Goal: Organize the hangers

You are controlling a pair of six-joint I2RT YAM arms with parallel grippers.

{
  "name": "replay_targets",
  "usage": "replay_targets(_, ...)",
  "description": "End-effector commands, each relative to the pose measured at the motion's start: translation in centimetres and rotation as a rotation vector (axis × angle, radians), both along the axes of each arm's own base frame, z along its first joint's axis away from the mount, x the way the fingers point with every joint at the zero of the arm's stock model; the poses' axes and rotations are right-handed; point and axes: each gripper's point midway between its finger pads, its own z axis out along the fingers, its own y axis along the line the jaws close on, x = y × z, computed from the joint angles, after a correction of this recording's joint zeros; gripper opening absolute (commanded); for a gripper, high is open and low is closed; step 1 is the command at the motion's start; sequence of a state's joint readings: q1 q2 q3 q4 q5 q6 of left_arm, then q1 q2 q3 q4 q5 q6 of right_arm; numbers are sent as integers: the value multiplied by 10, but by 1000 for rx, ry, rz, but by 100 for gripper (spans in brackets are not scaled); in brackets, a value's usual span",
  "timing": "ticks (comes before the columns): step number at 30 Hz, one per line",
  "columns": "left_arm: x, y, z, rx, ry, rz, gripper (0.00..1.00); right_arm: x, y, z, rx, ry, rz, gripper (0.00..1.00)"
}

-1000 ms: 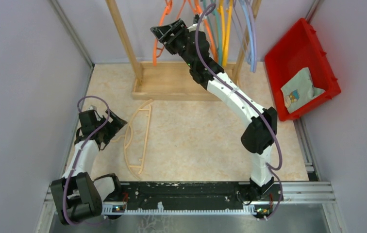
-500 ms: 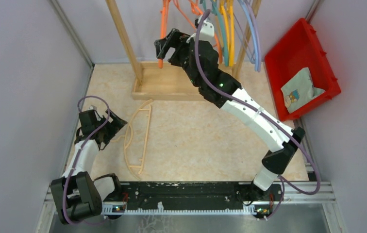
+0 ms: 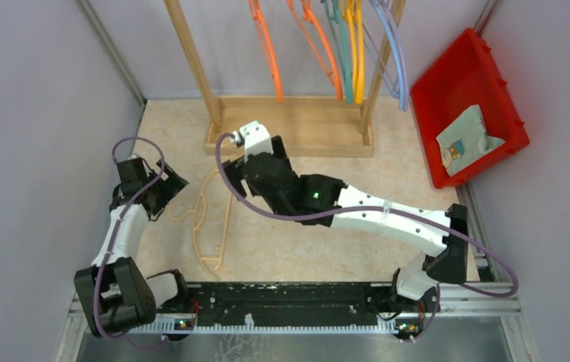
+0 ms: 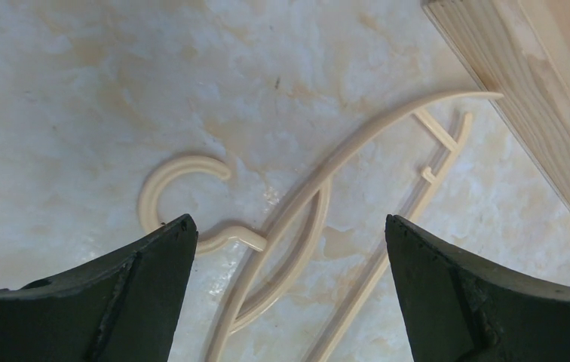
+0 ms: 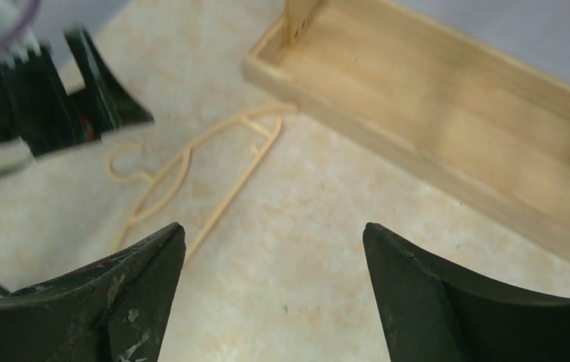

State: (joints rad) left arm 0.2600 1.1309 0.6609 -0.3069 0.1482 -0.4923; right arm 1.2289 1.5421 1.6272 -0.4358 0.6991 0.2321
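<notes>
Arms both reach toward the beige hanger, flat beside the rack base. Right gripper: jaws apart, empty. Left gripper: jaws apart, above its hook. Other hangers hang on the rack.

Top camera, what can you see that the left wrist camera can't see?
Only the top camera shows the colourful hangers hanging on the wooden rack, and the red bin with a packet inside. Only the left wrist camera shows the left gripper from the inside, its dark fingers spread open, right above the hook. Both show the beige hanger lying flat on the table and the base of that rack.
</notes>
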Motion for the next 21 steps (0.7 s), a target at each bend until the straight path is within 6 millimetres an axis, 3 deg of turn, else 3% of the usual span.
replay_targets(1, -5, 23, -4, 72, 80, 82, 99, -28, 4, -31, -47, 89, 97, 86)
replay_targets(7, 12, 40, 8, 96, 69, 129, 99, -53, 57, -83, -71, 243, 294, 82)
replay_targets(8, 14, 43, 11, 98, 67, 133, 99, -54, 67, -99, -86, 276, 297, 81)
replay_targets(11, 16, 35, 18, 57, 59, 101, 99, -56, 80, -126, -116, 342, 301, 80)
replay_targets(15, 1, 6, 24, -11, 21, -9, 88, -37, 66, -151, -117, 403, 204, 81)
replay_targets(17, -12, -5, 25, -16, 26, -41, 85, -19, 52, -150, -74, 410, 156, 81)
replay_targets(21, -40, -29, 6, -31, 190, -92, 79, 23, 23, -135, 47, 399, 95, 80)
